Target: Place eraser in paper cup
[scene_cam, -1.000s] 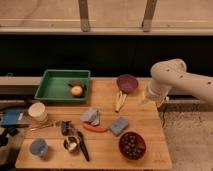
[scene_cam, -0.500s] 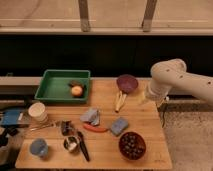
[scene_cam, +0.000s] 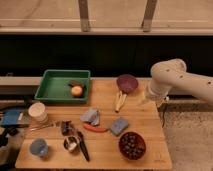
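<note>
We see the white robot arm (scene_cam: 172, 75) reaching in from the right, w/ its gripper (scene_cam: 151, 96) well above the right edge of the light wooden table (scene_cam: 145, 117), just beside the round purple bowl (scene_cam: 127, 82). Jaws stand apart, nothing seen btwn them.

The small flat dark block we take for the eraser (scene_cam: 74, 84) lies inside the green rectangular plastic tray (scene_cam: 62, 74) at the table's back left, touching or nearly touching the orange ball (scene_cam: 76, 91), on the ball's far side. It's well apart from the gripper.

The short cream-white paper cup (scene_cam: 37, 112) stands upright at the left edge, just in front of the tray.

Mid-table: a grey-blue sponge-like block (scene_cam: 119, 126) and a thin red-orange item (scene_cam: 95, 128) beside it. Front left: a blue cup (scene_cam: 39, 147) and a small metal cup (scene_cam: 71, 144). Front right: a dark round bowl (scene_cam: 132, 145), contents unclear.
</note>
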`<act>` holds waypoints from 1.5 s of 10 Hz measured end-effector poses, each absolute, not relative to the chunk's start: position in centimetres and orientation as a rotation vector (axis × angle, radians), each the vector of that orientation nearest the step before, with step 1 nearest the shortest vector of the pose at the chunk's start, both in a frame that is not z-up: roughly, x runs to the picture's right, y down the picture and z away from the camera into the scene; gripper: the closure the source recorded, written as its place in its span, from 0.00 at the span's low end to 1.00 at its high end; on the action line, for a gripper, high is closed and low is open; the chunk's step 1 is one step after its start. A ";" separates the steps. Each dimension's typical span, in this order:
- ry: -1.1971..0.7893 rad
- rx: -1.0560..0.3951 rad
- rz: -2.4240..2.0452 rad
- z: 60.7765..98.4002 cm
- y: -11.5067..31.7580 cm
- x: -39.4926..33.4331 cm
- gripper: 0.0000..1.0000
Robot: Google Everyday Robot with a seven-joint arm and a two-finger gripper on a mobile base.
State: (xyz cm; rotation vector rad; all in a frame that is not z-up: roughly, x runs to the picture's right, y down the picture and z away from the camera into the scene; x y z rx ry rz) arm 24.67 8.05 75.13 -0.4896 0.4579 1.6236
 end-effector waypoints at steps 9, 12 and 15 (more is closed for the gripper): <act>0.408 -0.472 1.461 77.0 4.7 20.8 0.34; 0.311 -0.469 1.316 79.2 0.6 13.9 0.34; 0.147 -0.445 1.162 80.1 -2.7 6.8 0.34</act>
